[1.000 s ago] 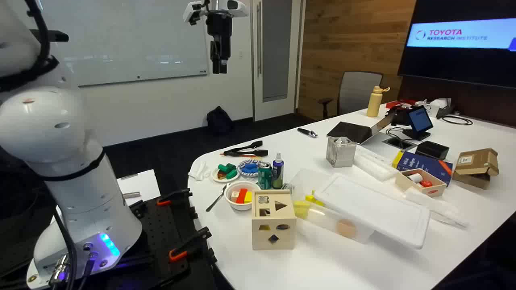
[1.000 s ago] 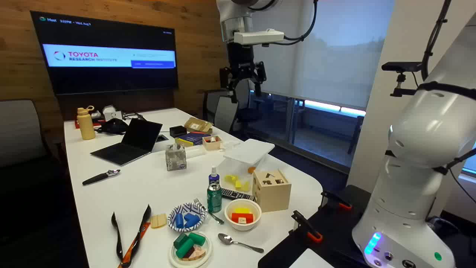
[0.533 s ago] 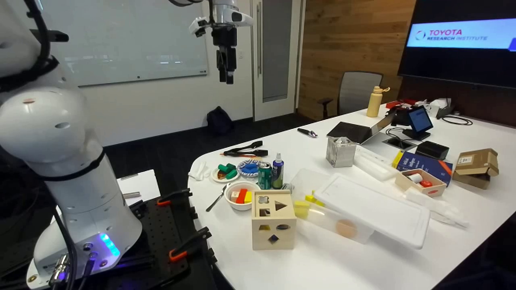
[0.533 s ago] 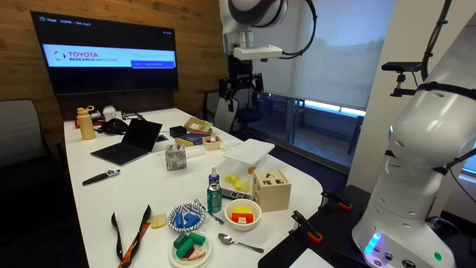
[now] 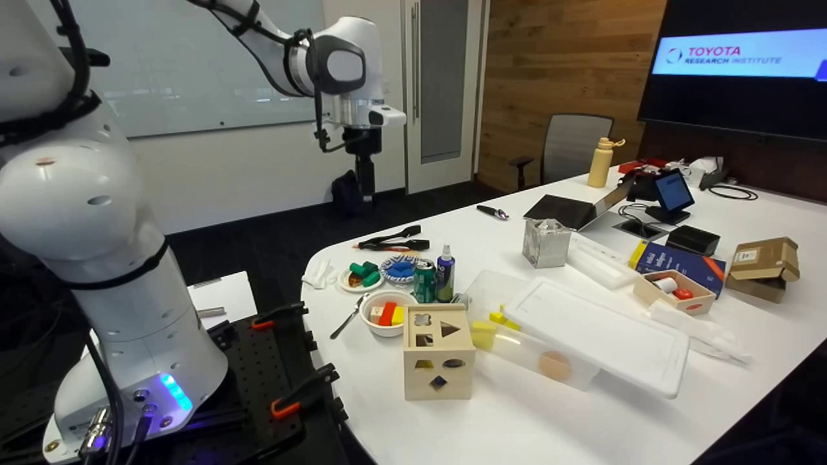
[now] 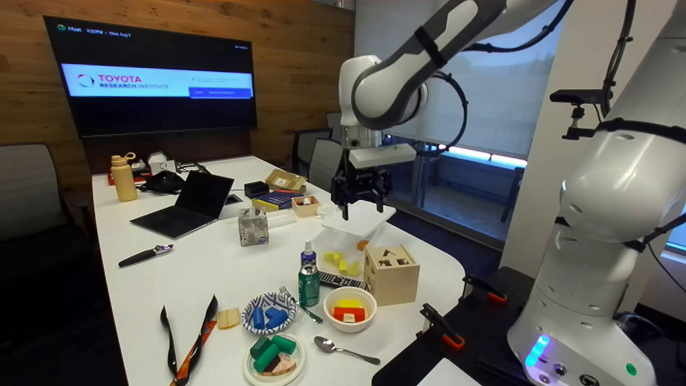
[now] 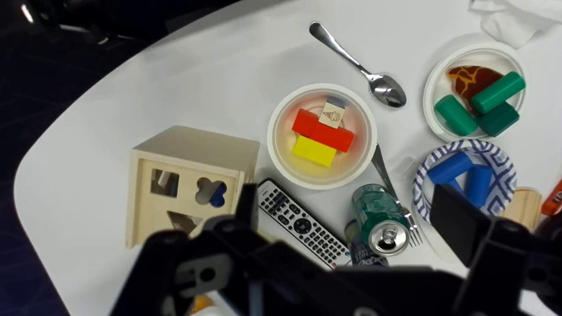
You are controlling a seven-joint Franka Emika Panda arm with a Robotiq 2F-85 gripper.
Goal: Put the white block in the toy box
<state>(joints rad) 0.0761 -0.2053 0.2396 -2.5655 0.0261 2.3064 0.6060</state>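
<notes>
Hangs lower than a moment ago with the Robotiq gripper (image 6: 363, 210) wide-jawed and empty, probably to straddle the ice-cream-printed pale block (image 7: 332, 116), seemingly the white one. Awaits lifting beside a red block (image 7: 332, 137) in the white bowl (image 7: 271, 138); likely needs a short carry, with the wooden shape-sorter cube (image 7: 187, 188) just beside it.

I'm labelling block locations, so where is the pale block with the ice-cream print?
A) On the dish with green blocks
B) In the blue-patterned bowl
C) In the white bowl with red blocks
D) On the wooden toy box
C: the wrist view shows the pale block in the white bowl, together with red blocks and a yellow block.
</notes>
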